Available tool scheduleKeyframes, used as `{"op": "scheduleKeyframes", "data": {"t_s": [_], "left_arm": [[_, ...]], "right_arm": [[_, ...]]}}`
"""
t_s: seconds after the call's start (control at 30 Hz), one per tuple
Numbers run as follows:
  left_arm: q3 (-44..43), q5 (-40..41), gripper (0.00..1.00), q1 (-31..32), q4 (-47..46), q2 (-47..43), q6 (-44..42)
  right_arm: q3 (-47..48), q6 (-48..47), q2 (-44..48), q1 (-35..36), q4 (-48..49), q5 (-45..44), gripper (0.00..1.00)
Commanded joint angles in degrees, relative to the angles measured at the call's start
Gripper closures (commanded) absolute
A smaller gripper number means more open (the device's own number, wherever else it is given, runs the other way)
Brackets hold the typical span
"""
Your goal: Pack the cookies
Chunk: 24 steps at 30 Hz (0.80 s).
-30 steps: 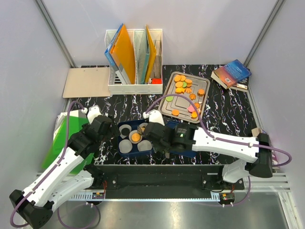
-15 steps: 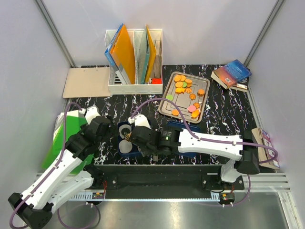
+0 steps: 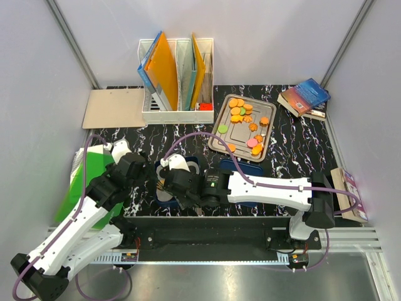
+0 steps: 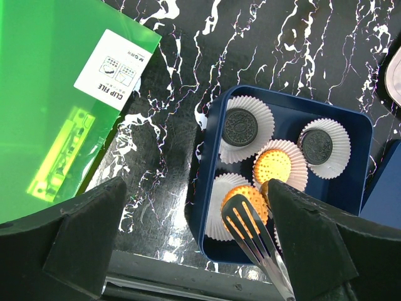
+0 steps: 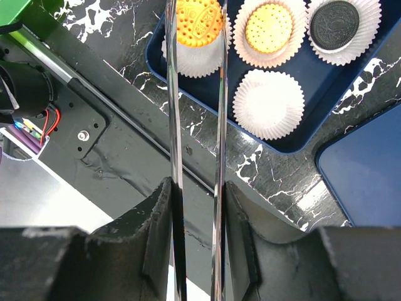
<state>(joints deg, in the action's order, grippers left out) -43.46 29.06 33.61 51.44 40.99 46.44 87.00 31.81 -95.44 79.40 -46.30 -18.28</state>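
Observation:
My right gripper (image 5: 196, 210) is shut on metal tongs (image 5: 219, 125). The tong tips pinch an orange cookie (image 5: 199, 22) over the near-left white paper cup (image 5: 194, 59) of the blue tray (image 5: 301, 141). Other cups hold an orange cookie (image 5: 269, 28) and two black ones (image 5: 335, 22), and one cup (image 5: 272, 103) is empty. In the left wrist view the held cookie (image 4: 247, 195) lies under the tongs (image 4: 250, 232), with the black cookies (image 4: 240, 127) behind. My left gripper (image 4: 194, 238) is open and empty above the tray's left rim (image 4: 203, 188). More cookies (image 3: 238, 110) lie on the metal baking tray (image 3: 219, 141).
A green clip file (image 3: 88, 169) lies left of the tray. A blue lid (image 3: 250, 202) sits to its right. A file organiser (image 3: 175, 75), a brown board (image 3: 113, 108) and books (image 3: 305, 97) stand at the back. The table's near edge is just below the tray.
My right arm has swung left across the blue tray, carrying the tongs and the orange cookie to the near-left cup. The left arm has hardly moved.

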Motion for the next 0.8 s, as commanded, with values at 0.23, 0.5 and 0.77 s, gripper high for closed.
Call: {"op": "scheduleKeyframes", "data": {"t_s": [0.23, 0.5, 0.77], "left_arm": [[0.0, 1.6, 0.01, -0.1, -0.5, 0.0, 0.4], [0.1, 1.5, 0.01, -0.2, -0.5, 0.1, 0.5], [0.1, 1.5, 0.01, -0.1, -0.4, 0.3, 0.5]], "right_arm": [[-0.3, 0.8, 0.8, 0.8, 1.1, 0.4, 0.64], [-1.5, 1.5, 1.4, 1.0, 1.0, 0.4, 0.64], [-1.2, 1.5, 1.2, 1.2, 1.0, 0.4, 0.63]]}}
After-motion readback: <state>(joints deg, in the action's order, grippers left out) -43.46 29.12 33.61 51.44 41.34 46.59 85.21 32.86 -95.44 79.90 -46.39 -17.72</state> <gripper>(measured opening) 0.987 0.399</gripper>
